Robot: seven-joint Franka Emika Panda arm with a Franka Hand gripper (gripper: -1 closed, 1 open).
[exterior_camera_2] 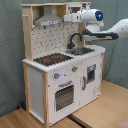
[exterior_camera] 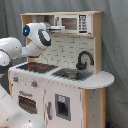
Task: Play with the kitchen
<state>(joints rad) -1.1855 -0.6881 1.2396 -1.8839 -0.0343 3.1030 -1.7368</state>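
Toy kitchen (exterior_camera: 65,70) (exterior_camera_2: 60,65) on wooden table (exterior_camera_2: 105,112); robot arm reaches toward kitchen's top shelf, beside microwave (exterior_camera: 74,23); pincer state cannot be told

a grey curtain (exterior_camera: 116,60) hangs behind, and a light wooden tabletop (exterior_camera_2: 107,107) lies below

A grey curtain (exterior_camera_2: 10,60) hangs behind, and a light wooden table (exterior_camera_2: 107,107) lies below.
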